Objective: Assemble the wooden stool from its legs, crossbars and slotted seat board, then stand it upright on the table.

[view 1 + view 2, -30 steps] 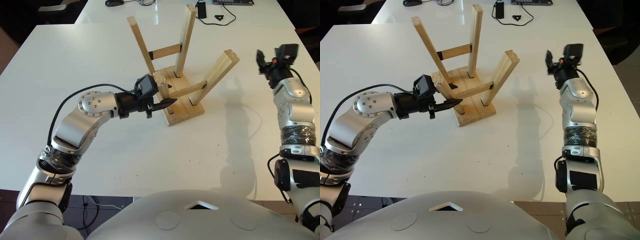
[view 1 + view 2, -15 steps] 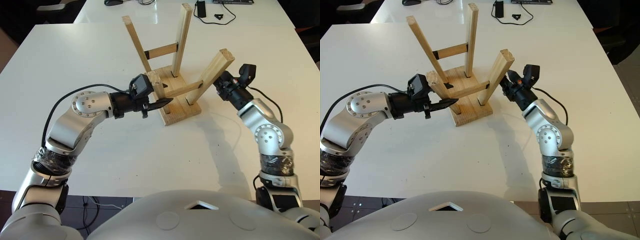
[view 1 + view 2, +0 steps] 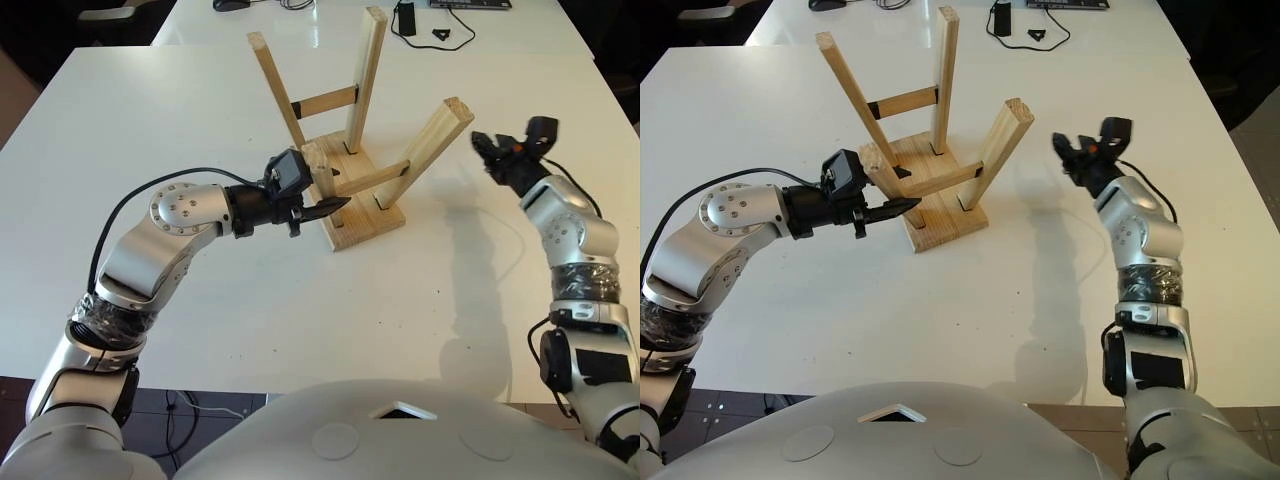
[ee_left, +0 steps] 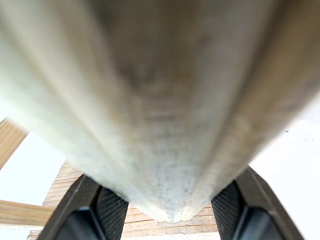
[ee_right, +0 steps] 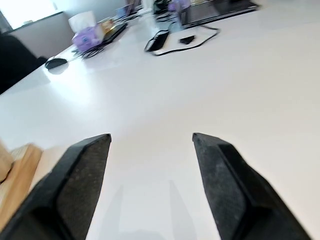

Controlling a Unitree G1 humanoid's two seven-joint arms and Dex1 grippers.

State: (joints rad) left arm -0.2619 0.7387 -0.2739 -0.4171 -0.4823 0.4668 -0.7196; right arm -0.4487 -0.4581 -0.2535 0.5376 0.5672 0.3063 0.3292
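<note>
The wooden stool lies upside down, its seat board point(image 3: 366, 226) flat on the white table point(image 3: 200, 330) and its legs pointing up. Two tall legs point(image 3: 366, 80) at the back are joined by a crossbar point(image 3: 330, 101). A slanted leg point(image 3: 432, 143) stands on the right, linked by a second crossbar point(image 3: 372, 180) to the short near-left leg point(image 3: 318, 166). My left gripper point(image 3: 335, 207) is shut on that near-left leg point(image 4: 160, 100), with its pads point(image 4: 107, 212) on either side. My right gripper point(image 3: 497, 144) hangs open to the right of the slanted leg, apart from it, with nothing between its fingers point(image 5: 82, 180).
A second table behind carries a mouse point(image 3: 232, 5), a black adapter point(image 3: 403, 16) and cables. Bare tabletop lies in front of the stool and on both sides of it. The table's right edge runs close behind my right arm.
My right gripper swung in next to the slanted leg half a second ago, then drew back to the right. My left gripper kept its hold on the near-left leg.
</note>
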